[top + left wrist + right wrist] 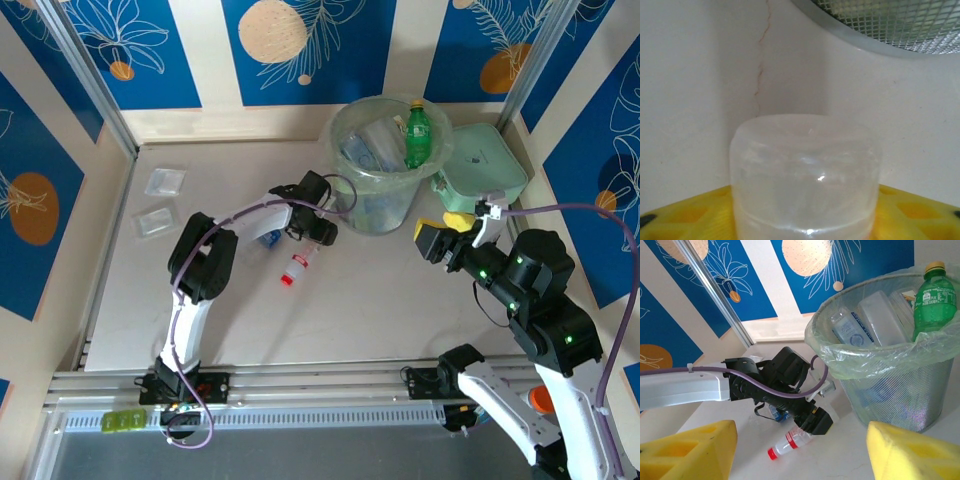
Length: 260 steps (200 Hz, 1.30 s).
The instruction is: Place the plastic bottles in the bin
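Between the closing jaws of the left tool (812, 426): the blunt end of a small milky bottle (790, 442), red cap pointing away from the bin (385, 205), low over the tabletop (380, 300) or resting on it, hard to tell which. Judged still closing on the bottle rather than already gripping it, going by the left wrist view, with yellow pads (685, 215) flanking the cloudy, rounded body on both sides. About to be held by the base, probably to leave the neck free for tipping in cap-first. Positioned just beside the bin wall and well below the rim, so needing a lift before any release.

Right tool (438, 232) spread wide, gripping nothing, parked on the bin's other side near a pale-green square lid (485, 165). Likely kept back to give the left arm room.

Bin itself: round wire mesh, lined with a thin, crinkly pale-green bag (865, 365) folded over the rim. Already inside: a green bottle (417, 135) standing upright, plus a clear bottle with a blue label and some clear plastic containers. Lying on the tabletop under the left arm, a blue-marked bottle (270, 238), not yet collected. Off to the far left, flat clear packets (163, 181), not part of the job.
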Motion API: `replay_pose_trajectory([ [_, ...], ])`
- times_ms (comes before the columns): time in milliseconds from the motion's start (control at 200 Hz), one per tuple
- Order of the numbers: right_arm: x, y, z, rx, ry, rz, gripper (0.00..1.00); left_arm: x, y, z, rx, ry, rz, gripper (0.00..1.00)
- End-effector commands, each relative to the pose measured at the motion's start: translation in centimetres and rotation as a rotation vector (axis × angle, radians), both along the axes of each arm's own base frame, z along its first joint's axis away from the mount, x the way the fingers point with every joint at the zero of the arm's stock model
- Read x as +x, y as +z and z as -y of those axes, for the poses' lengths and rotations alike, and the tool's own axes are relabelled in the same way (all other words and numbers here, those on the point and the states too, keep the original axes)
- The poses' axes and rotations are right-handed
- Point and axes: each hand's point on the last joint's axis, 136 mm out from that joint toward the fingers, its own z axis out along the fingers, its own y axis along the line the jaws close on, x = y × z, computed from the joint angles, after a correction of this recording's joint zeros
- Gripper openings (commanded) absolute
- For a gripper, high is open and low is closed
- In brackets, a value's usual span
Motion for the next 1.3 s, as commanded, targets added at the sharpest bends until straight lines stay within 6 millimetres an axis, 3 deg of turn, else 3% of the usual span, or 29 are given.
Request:
replay_pose_trajectory([
  [0, -0.2, 0.8, -0.3, 0.012, 0.021, 0.016, 0.69, -0.9, -0.9, -0.9, 0.027, -0.009, -0.032, 0.53],
  [145, 0.0, 0.7, -0.6, 0.031, 0.031, 0.001, 0.69, -1.3, 1.0, -0.8, -0.020, 0.005, -0.012, 0.47],
  [310, 0.3, 0.5, -0.9, 0.051, 0.036, -0.026, 0.69, -1.9, 5.0, -0.4, -0.112, 0.027, 0.026, 0.45],
  [550, 1.0, 0.1, -2.2, 0.098, 0.080, -0.082, 0.69, -3.9, 13.2, -0.1, -0.316, 0.028, 0.108, 0.42],
  [765, 2.0, -0.3, -3.8, 0.147, 0.135, -0.145, 0.69, -7.8, 21.6, -1.1, -0.530, -0.001, 0.201, 0.40],
  [1010, 2.9, -1.0, -8.6, 0.273, 0.370, -0.271, 0.70, -13.0, 32.6, -1.7, -0.983, -0.093, 0.352, 0.38],
  [1145, 2.7, -0.5, -11.4, 0.296, 0.510, -0.271, 0.87, -14.7, 35.6, -2.3, -1.145, -0.110, 0.372, 0.38],
  [1295, 1.3, 0.1, -14.4, 0.267, 0.678, -0.198, 0.95, -15.9, 37.9, -2.6, -1.271, -0.139, 0.364, 0.38],
])
